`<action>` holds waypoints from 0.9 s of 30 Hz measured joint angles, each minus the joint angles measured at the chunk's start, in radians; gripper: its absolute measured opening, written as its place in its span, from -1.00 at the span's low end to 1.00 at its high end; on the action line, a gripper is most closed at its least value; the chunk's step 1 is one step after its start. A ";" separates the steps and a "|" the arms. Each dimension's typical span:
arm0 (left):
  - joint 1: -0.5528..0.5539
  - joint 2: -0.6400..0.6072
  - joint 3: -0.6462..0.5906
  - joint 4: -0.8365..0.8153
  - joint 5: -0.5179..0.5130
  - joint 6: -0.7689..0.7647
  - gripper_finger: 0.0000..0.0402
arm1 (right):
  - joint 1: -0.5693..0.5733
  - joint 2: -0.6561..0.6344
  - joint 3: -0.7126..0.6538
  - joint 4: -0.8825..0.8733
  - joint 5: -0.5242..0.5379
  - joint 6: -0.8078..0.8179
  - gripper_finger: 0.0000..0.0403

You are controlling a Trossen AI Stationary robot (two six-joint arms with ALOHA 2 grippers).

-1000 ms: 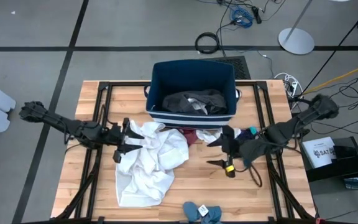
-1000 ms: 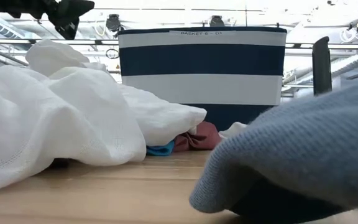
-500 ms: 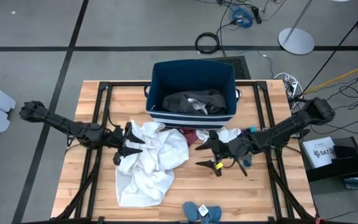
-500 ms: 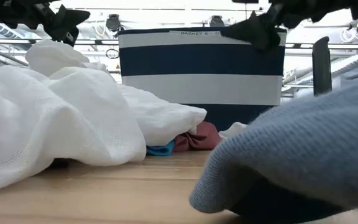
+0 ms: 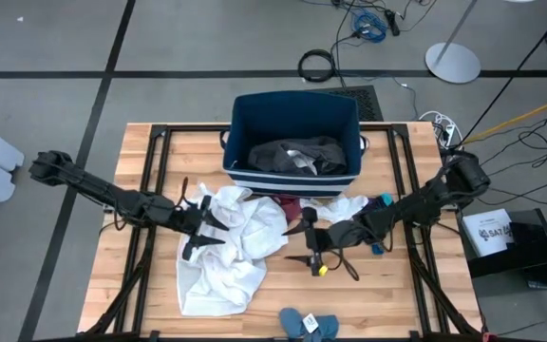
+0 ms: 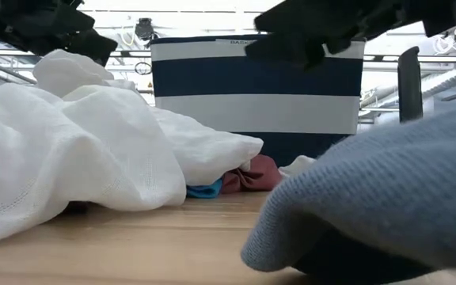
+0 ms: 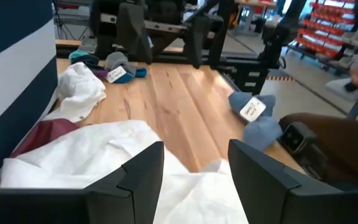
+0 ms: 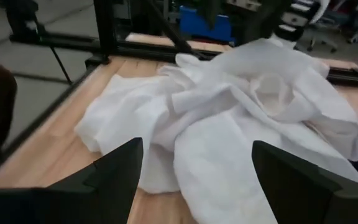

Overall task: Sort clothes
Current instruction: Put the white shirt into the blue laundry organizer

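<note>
Two grippers hover over the wooden table (image 5: 349, 294), both with jaws apart and holding nothing. Left gripper (image 5: 200, 239) sits above the large white garment (image 5: 231, 247), which lies crumpled in front of the navy striped bin (image 5: 295, 104). Right gripper (image 5: 304, 243) faces that garment from its other side. Dark grey garment (image 5: 297, 154) lies inside the bin; maroon piece (image 5: 291, 205) lies beside the bin's front; blue socks (image 5: 310, 324) lie at the table's near edge.
</note>
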 joint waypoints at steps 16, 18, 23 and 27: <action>-0.050 0.014 0.079 -0.051 -0.021 0.127 -0.06 | -0.050 0.291 0.275 -0.125 0.113 -0.114 0.43; -0.050 0.015 0.079 -0.050 -0.022 0.127 -0.06 | -0.066 0.315 0.300 -0.124 0.096 -0.113 0.43; -0.050 0.014 0.079 -0.047 -0.022 0.126 -0.06 | -0.098 0.378 0.349 -0.126 0.095 -0.105 0.43; -0.050 0.014 0.079 -0.046 -0.022 0.123 -0.06 | -0.105 0.411 0.367 -0.127 0.093 -0.103 0.43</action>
